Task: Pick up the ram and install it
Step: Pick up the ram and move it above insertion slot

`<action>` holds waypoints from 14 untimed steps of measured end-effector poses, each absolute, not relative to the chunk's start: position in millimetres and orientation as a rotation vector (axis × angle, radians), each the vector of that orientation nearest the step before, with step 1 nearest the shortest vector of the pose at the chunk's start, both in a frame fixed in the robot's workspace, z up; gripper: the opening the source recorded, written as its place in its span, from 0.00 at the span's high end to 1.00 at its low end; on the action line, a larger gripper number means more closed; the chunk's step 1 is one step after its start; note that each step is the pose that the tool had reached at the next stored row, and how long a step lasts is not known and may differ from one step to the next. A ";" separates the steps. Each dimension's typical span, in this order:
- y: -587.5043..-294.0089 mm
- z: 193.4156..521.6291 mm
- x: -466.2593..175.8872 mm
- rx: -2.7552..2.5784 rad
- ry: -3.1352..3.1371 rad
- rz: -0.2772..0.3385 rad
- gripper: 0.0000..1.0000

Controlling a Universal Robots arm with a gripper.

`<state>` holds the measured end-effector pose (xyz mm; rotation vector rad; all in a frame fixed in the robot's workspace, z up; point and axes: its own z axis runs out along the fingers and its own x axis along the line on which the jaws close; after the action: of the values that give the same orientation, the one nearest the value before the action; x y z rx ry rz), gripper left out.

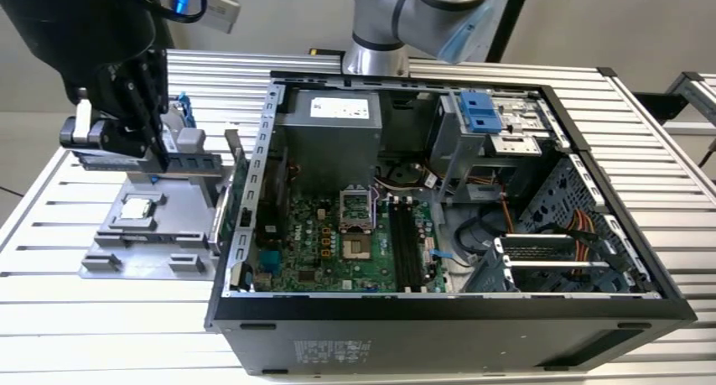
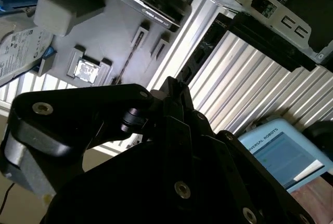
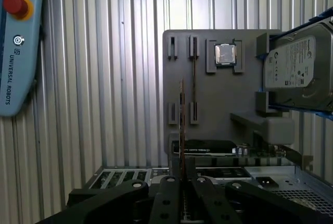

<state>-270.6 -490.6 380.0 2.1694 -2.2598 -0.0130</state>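
My gripper [image 1: 160, 154] hangs above the grey fixture plate [image 1: 134, 251] at the exterior view's left, beside the open computer case [image 1: 448, 318]. In the first wrist view the gripper [image 3: 183, 179] is shut on the ram [image 3: 181, 130], a thin dark stick seen edge-on that rises from between the fingers over the plate [image 3: 218, 109]. A second thin stick [image 3: 194, 78] stands in the plate's slotted holders, also seen in the second wrist view [image 2: 129, 57]. The motherboard's long black slots [image 1: 405, 251] lie inside the case.
On the plate sit a small square silver chip [image 3: 225, 53], a labelled hard drive [image 3: 296, 67] in a blue frame and a black card [image 3: 208, 146] near the case wall. A blue teach pendant [image 3: 18, 47] lies on the ribbed table.
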 end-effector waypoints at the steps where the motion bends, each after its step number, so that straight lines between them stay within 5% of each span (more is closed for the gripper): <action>1: -490.6 380.0 -269.5 2.169 -2.260 -0.013 1.00; 14: -490.6 380.0 -261.5 2.169 -2.259 -0.013 1.00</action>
<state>-261.5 -490.6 380.0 2.1689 -2.2595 -0.0135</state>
